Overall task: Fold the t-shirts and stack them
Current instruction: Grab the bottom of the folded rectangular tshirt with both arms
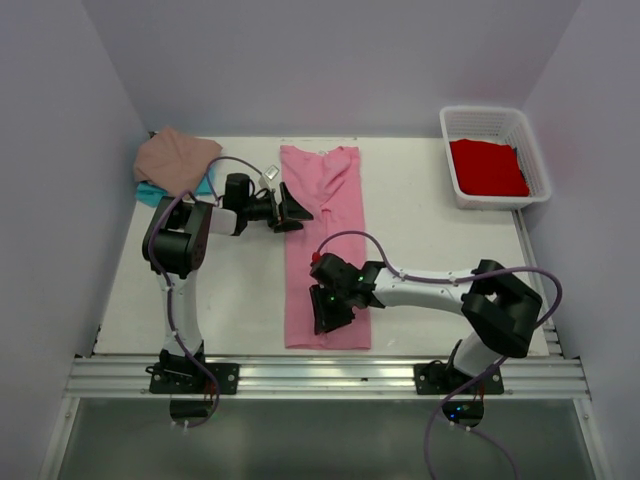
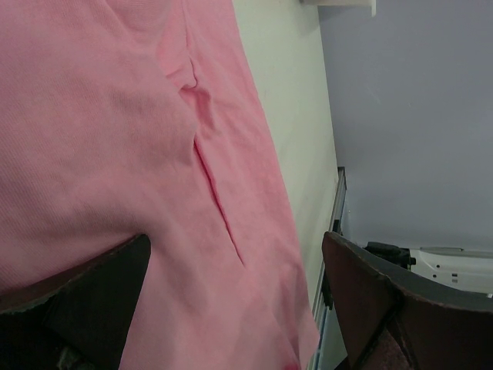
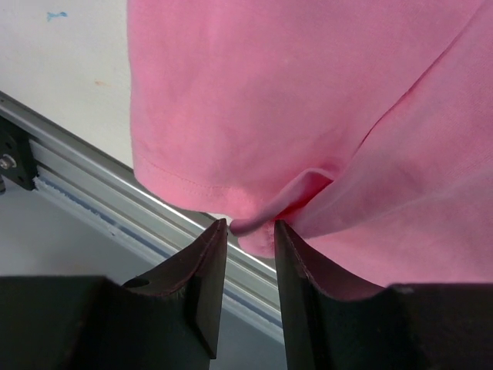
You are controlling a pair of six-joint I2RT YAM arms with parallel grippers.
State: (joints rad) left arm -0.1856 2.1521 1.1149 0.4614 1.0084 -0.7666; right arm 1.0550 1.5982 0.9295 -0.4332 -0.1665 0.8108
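The bright pink t-shirt (image 1: 325, 190) lies as a long narrow strip down the middle of the table. My left gripper (image 1: 298, 212) is wide open at the strip's upper left edge, with pink cloth (image 2: 100, 116) between its fingers (image 2: 236, 239). My right gripper (image 1: 330, 318) sits over the strip's near end. Its fingertips (image 3: 248, 225) are around a puckered fold of the pink hem (image 3: 293, 77), jaws still part open. The dusty tan-pink t-shirt (image 1: 175, 158) lies folded at the back left on the teal t-shirt (image 1: 148, 193). The red t-shirt (image 1: 487, 167) lies in the basket.
The white lattice basket (image 1: 480, 113) stands at the back right corner. An aluminium rail (image 1: 320, 378) runs along the table's near edge, just below the pink hem, and shows in the right wrist view (image 3: 77, 177). Purple walls enclose the table.
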